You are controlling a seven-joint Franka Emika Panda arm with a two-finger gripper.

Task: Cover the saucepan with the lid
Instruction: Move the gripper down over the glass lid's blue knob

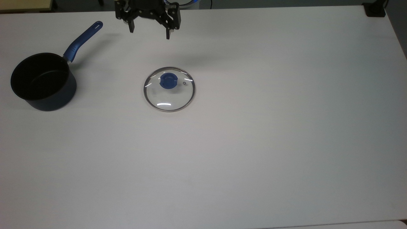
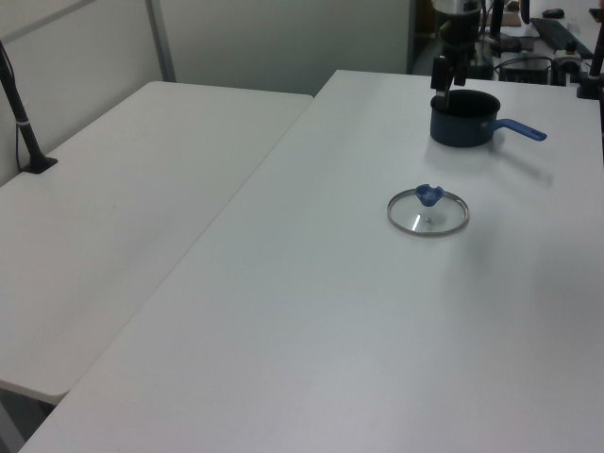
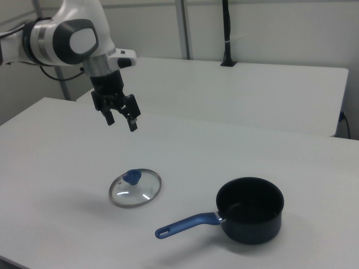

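Nothing is done yet: the round clear glass lid [image 1: 169,89] lies mid-desk, the dark navy saucepan [image 1: 43,81] stands uncovered, and the end effector [image 1: 149,31] hangs wide open, empty.

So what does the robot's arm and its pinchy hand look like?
The arm is chunky and rounded, with smooth white shells and a big grey disc on the side of one joint. Darker grey rings sit between the white parts. At its end is the gripper, all black, with angular linkages and two thin black fingers. A dark cable trails behind the arm.
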